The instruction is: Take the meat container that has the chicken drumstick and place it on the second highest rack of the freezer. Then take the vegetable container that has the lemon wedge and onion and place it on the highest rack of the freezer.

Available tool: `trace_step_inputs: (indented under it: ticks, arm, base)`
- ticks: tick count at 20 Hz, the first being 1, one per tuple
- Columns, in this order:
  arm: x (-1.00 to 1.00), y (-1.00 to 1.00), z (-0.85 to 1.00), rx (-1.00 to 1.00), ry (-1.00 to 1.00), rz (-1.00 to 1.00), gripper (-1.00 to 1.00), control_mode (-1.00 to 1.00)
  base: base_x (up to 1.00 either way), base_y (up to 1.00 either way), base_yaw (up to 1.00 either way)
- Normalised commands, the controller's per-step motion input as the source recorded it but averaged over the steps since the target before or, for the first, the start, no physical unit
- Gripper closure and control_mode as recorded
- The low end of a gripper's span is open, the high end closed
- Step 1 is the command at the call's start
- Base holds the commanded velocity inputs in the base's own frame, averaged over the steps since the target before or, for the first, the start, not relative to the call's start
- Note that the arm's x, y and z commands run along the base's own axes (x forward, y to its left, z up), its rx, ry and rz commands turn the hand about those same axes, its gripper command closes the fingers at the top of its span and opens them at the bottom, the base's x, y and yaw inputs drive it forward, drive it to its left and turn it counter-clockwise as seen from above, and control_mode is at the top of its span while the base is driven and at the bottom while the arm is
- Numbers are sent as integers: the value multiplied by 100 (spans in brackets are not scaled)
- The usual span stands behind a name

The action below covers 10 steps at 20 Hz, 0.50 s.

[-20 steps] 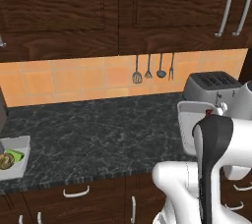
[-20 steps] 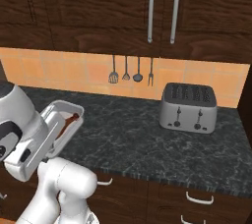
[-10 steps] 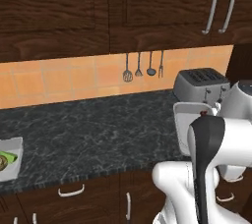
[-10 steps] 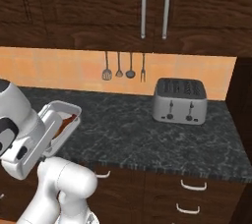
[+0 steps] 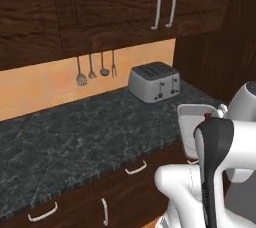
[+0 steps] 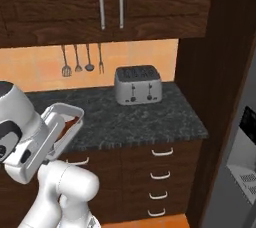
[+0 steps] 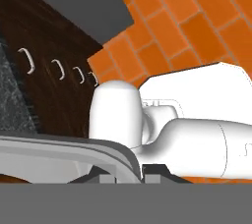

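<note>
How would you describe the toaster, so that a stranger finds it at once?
Look at the dark speckled counter under the wooden cupboards. Near its right end, by the orange wall, stands the toaster: a silver box with slots on top, the sole appliance there, right of the hanging utensils.

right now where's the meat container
The meat container is held up by the shut gripper at the arm's end, lower left in the right base view, tilted, in front of the counter left of the toaster.

Home kitchen: dark wood cupboards [image 6: 110, 2], orange tile backsplash [image 5: 50, 84], hanging utensils [image 6: 82, 59], toaster [image 6: 137, 84] at back edge of speckled black counter [image 5: 75, 137], drawers [image 6: 160, 172] beneath.
</note>
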Motion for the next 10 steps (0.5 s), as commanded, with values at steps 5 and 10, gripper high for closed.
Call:
trace_step_inputs:
  ticks: [5, 10]
  arm:
    - [0, 0, 0, 0, 0, 0, 100, 100]
    - [0, 0, 0, 0, 0, 0, 100, 100]
  base:
    - [0, 0, -68]
    - [0, 0, -69]
